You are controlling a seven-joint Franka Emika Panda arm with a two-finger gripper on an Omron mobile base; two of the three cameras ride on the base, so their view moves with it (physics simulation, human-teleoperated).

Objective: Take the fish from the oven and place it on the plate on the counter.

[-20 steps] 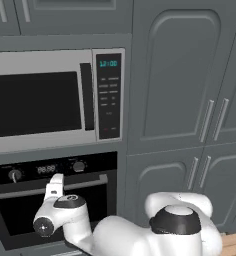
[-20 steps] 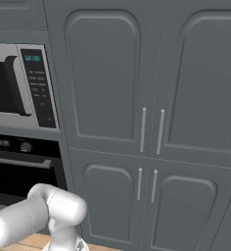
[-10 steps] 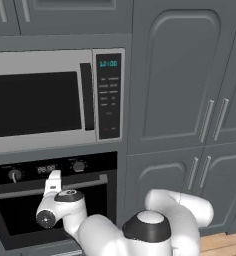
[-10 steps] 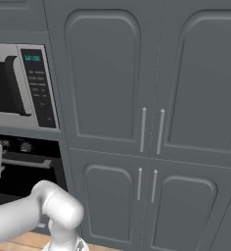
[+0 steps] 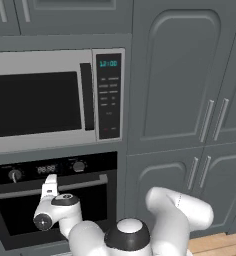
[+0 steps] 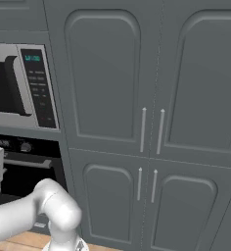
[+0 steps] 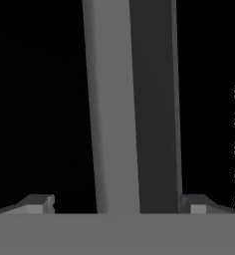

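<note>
Oven [image 5: 55, 210]: built in below the microwave, black glass door shut, so nothing of its inside can be made out; the black panel with knobs and display runs along its top.
Oven handle [image 5: 85, 182]: a long silver bar set level across the top of the door, its long axis running left to right in the left base view; in the hand view it is seen as a tall grey bar [image 7: 114, 104] running from top to bottom of the picture, between the two fingertips.
Gripper [image 7: 114, 204]: jaws spread wide, one fingertip [image 7: 37, 203] on each side of the handle bar, with dark gaps left between tips and bar; nothing is clasped. In the left base view the hand [image 5: 50, 186] is seen right at the handle, near the middle of the door's width.
Fish: cannot be told from these pictures where it lies, nor which way it points.
Microwave [image 5: 50, 100]: silver, door shut, dark window; keypad and lit clock on its right side.
Cabinets [image 6: 151, 112]: grey panelled doors, all shut, with slim upright bar pulls, to the right of the oven.
</note>
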